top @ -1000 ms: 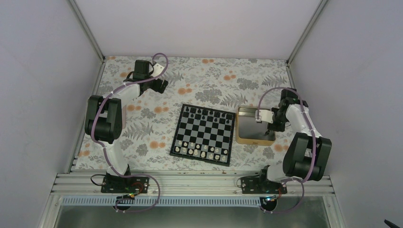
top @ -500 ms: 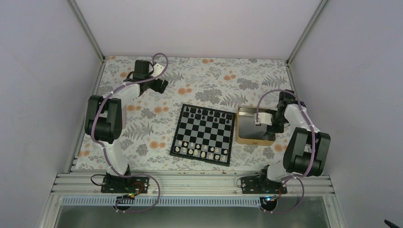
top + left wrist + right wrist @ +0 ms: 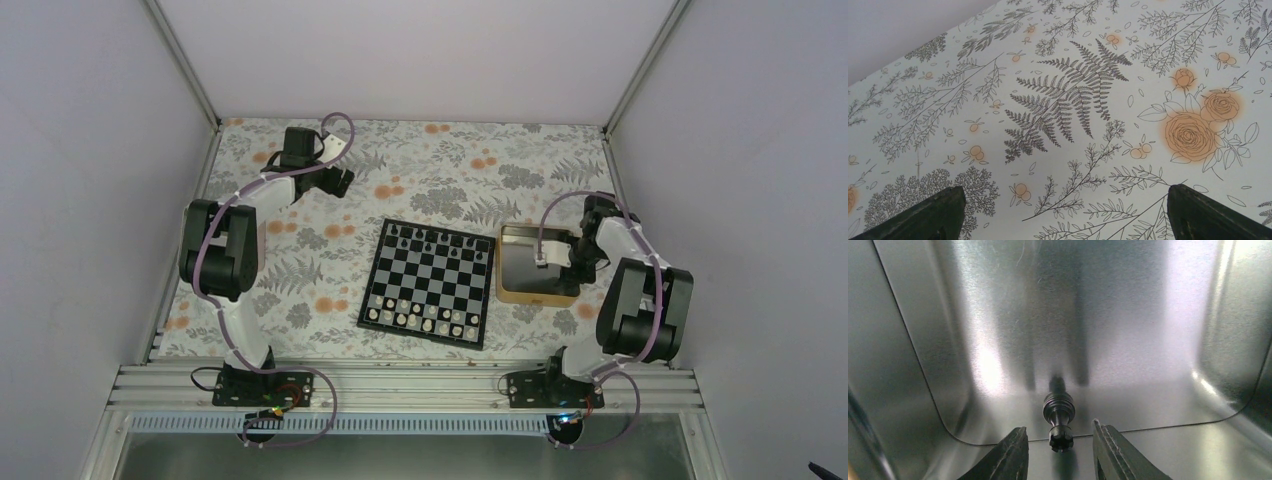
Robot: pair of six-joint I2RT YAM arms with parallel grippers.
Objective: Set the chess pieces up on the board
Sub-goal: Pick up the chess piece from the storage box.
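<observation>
A table (image 3: pixel 450 160) under a cloth printed with grey ferns and orange roses fills the floor of the white-walled enclosure. Two arms stand at its near edge. The left arm (image 3: pixel 225 250) reaches to the far left corner, well apart from everything else. In its wrist view the left jaws stand wide apart, one dark fingertip (image 3: pixel 928 212) at each lower corner, with only printed cloth between them. They grasp nothing. The right arm (image 3: pixel 640 300) bends back on itself and dips into the tray from the right side.

The board (image 3: pixel 428 283) lies flat near the middle of the table, slightly turned. Just beside its right edge sits the tray (image 3: pixel 535 295) – tan rim, shiny grey metal floor.

On the board, the chess pieces (image 3: pixel 437 240) – the black ones – stand along the far edge. The small white chessmen (image 3: pixel 420 318) fill the two nearest rows, and the squares between are bare.

One more dark chessman (image 3: pixel 1059 415) stands upright on the tray floor, close to a rounded corner of the wall, its notched end towards the wrist camera. The right jaws are released and partly spread. One finger (image 3: pixel 1013 455) stands on each side of the piece with a gap on both sides, so neither touches it.
</observation>
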